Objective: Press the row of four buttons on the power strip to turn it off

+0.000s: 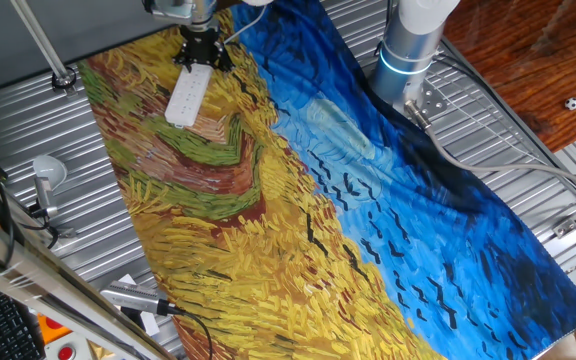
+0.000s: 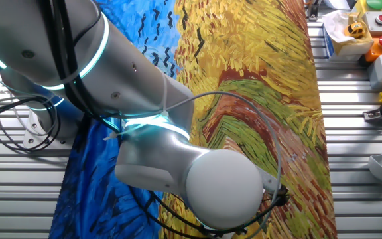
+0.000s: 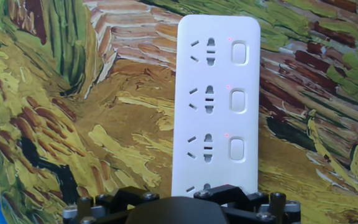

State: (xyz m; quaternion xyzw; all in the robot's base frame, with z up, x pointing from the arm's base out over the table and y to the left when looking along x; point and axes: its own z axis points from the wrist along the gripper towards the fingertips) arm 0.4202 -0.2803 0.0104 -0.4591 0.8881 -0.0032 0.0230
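The power strip (image 1: 188,97) is a white bar lying on the yellow part of the painted cloth at the far left. In the hand view the power strip (image 3: 216,106) runs up the frame. Three of its buttons show along its right side, the top button (image 3: 238,53), the middle button (image 3: 237,99) and a lower button (image 3: 236,149), each with a small red light beside it. The strip's lowest end lies under the black gripper body (image 3: 179,211). My gripper (image 1: 200,60) hangs over the strip's far end. Its fingertips are hidden behind the arm in one outside view.
The painted cloth (image 1: 298,200) covers a ribbed metal table (image 1: 28,130). The arm's base (image 1: 408,45) stands at the back. A white tool (image 1: 48,172) and a grey gadget with a black cable (image 1: 133,298) lie left of the cloth. Control boxes (image 2: 377,26) sit past the cloth's edge.
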